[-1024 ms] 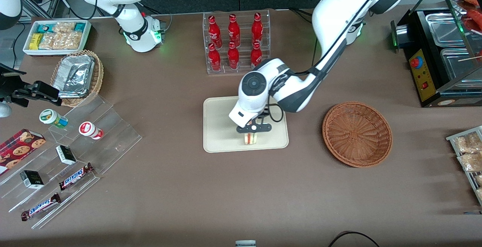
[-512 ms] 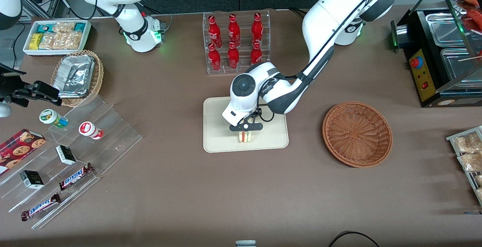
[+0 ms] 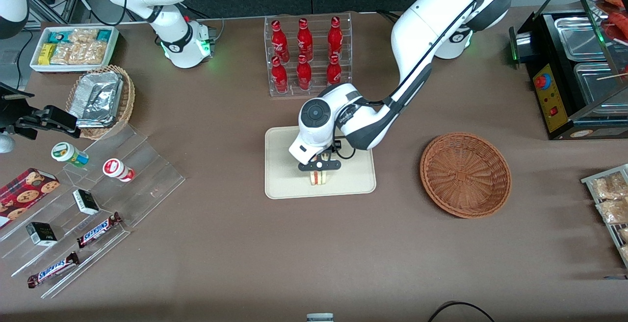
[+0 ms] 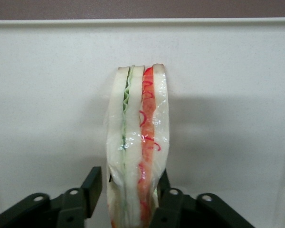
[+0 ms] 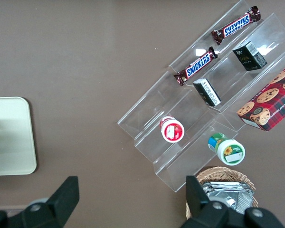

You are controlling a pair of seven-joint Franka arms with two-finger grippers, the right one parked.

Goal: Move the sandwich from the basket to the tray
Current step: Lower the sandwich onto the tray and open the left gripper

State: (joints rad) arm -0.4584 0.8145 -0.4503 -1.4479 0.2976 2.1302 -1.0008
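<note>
The sandwich (image 3: 318, 178) stands upright on its edge on the cream tray (image 3: 284, 165), near the tray's rim closest to the front camera. In the left wrist view the wrapped sandwich (image 4: 137, 142) shows white bread with a green layer and a red layer, on the tray (image 4: 47, 95). My left gripper (image 3: 319, 172) is low over the tray with its fingers on either side of the sandwich. The gripper (image 4: 130, 179) is open: one finger (image 4: 94, 183) stands a little apart from the wrap, the other lies against it. The reddish-brown basket (image 3: 465, 174) holds nothing and sits toward the working arm's end.
A clear rack of red bottles (image 3: 306, 54) stands just farther from the camera than the tray. A tan basket with foil containers (image 3: 100, 98), a white snack bin (image 3: 73, 47) and clear display steps (image 3: 93, 204) lie toward the parked arm's end. A black food warmer (image 3: 574, 71) stands at the working arm's end.
The gripper carried the sandwich a little toward the parked arm's end over the tray, then settled low. One finger now stands off the wrap.
</note>
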